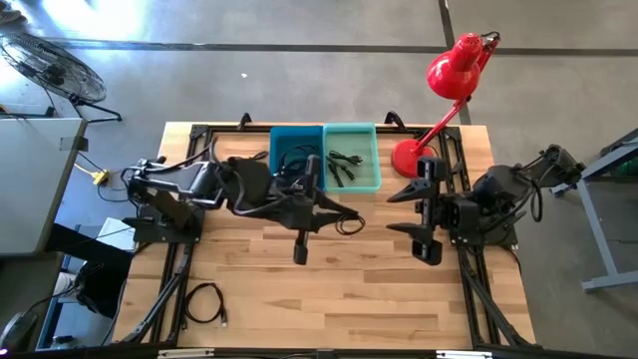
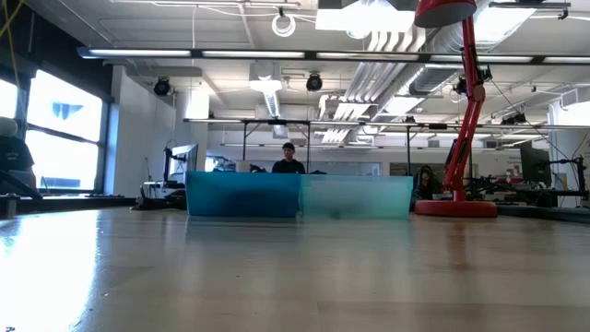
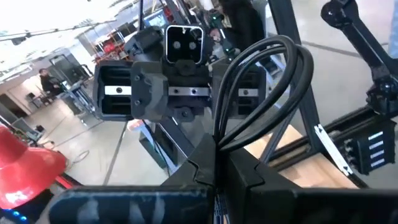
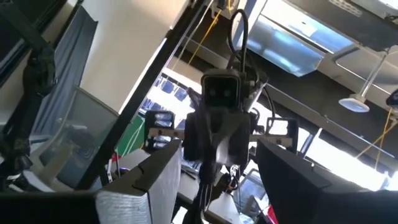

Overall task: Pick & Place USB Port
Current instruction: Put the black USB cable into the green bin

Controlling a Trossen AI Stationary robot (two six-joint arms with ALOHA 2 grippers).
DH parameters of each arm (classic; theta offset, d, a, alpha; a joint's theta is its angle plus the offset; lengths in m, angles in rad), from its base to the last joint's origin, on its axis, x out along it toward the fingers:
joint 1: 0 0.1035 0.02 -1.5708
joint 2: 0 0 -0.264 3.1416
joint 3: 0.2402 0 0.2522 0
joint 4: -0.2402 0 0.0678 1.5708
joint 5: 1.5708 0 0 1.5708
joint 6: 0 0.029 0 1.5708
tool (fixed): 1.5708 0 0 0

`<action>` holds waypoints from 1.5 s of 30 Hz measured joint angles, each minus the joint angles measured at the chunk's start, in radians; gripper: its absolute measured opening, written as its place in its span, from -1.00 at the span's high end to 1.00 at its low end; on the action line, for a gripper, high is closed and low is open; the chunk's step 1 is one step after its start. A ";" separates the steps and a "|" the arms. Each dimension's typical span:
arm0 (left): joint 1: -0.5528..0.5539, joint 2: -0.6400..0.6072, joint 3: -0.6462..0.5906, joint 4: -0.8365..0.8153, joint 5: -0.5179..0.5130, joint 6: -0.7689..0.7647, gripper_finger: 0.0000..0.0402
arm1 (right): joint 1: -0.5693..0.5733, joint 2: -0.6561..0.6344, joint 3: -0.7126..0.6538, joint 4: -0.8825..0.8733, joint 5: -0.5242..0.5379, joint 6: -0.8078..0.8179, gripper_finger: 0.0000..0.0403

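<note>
Left fingers [image 3: 214, 168] clamp looped cable [image 3: 261, 87].

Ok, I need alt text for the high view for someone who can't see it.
Seen from above, the left gripper hangs shut on a black cable over the wooden table, near two blue bins. The right gripper waits open beside a red lamp; another coiled cable lies near the front.

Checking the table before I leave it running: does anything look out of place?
One black cable lies coiled alone at the table's near left, far from the two blue bins where other cables sit. The left tool is shut on a looped cable.
</note>
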 joint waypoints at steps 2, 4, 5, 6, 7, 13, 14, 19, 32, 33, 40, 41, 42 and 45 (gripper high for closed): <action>0.011 0.015 0.002 0.019 0.003 0.000 0.99 | 0.000 0.001 0.000 -0.002 -0.002 -0.001 0.01; 0.017 0.019 0.002 0.021 0.028 -0.004 0.99 | 0.000 0.001 0.000 -0.010 -0.005 0.000 0.01; 0.020 0.020 0.001 0.024 0.044 -0.010 0.99 | 0.000 0.004 0.000 -0.008 -0.005 0.001 0.01; 0.030 0.024 0.001 0.030 0.051 -0.016 0.99 | 0.000 0.005 0.000 -0.008 -0.005 0.001 0.01; 0.037 0.031 0.002 0.044 0.058 -0.022 0.99 | 0.000 0.005 0.000 -0.008 -0.005 0.000 0.01; 0.066 0.048 0.002 0.050 0.107 -0.033 0.99 | 0.000 0.011 0.000 -0.032 -0.006 0.006 0.01; 0.071 0.050 0.002 0.048 0.110 -0.035 0.99 | 0.000 0.011 0.000 -0.040 -0.006 0.006 0.01; 0.085 0.060 0.002 0.054 0.128 -0.049 0.99 | 0.000 0.011 0.000 -0.054 -0.005 0.006 0.01; 0.117 0.094 0.002 0.059 0.176 -0.061 0.99 | 0.000 0.011 0.000 -0.071 -0.007 0.000 0.01; 0.119 0.096 0.001 0.059 0.182 -0.068 0.99 | 0.000 0.011 0.000 -0.072 -0.008 -0.001 0.01; 0.137 0.114 0.001 0.065 0.208 -0.077 0.99 | 0.000 0.011 0.000 -0.084 -0.007 -0.001 0.01; 0.138 0.119 0.001 0.073 0.211 -0.078 0.99 | 0.000 0.011 0.000 -0.085 -0.001 -0.001 0.01; 0.139 0.122 0.003 0.084 0.214 -0.079 0.99 | 0.000 0.011 0.000 -0.086 0.010 -0.001 0.01; 0.143 0.126 0.001 0.081 0.234 -0.079 0.99 | 0.000 0.011 0.000 -0.092 0.057 -0.006 0.03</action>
